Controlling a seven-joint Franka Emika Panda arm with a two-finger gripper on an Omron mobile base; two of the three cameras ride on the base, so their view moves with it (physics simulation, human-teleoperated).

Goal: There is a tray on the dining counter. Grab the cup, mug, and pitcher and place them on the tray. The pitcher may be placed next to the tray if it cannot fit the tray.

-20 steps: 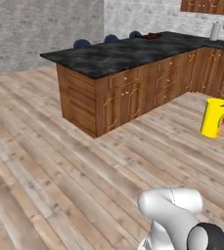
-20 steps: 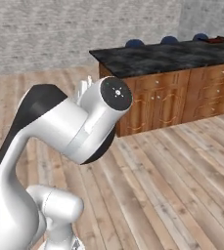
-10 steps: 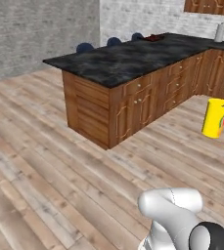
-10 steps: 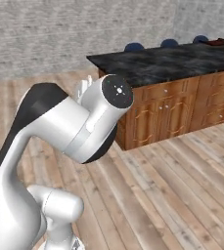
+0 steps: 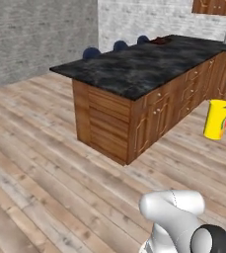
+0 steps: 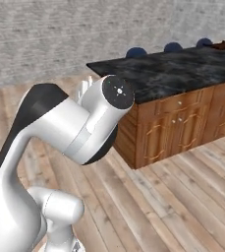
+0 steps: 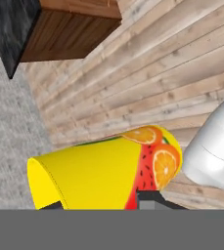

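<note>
Both base views have swung with the driving base, so the table (image 5: 134, 69) now sits nearer and more central. Claw (image 7: 103, 207) grasps the cup (image 7: 103, 173), carried in the air over the wood floor (image 5: 45, 163), clear of the table's wooden front. Beyond, the tray (image 5: 160, 40) rests on the table's far end beside blue stools (image 5: 91, 52). Hand view alone shows the cup's orange-and-watermelon print.

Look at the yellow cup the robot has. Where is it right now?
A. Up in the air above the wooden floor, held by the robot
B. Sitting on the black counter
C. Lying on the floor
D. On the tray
A: the cup hangs above the floor planks beside the dining counter, and the hand view shows it gripped in the jaws.
</note>
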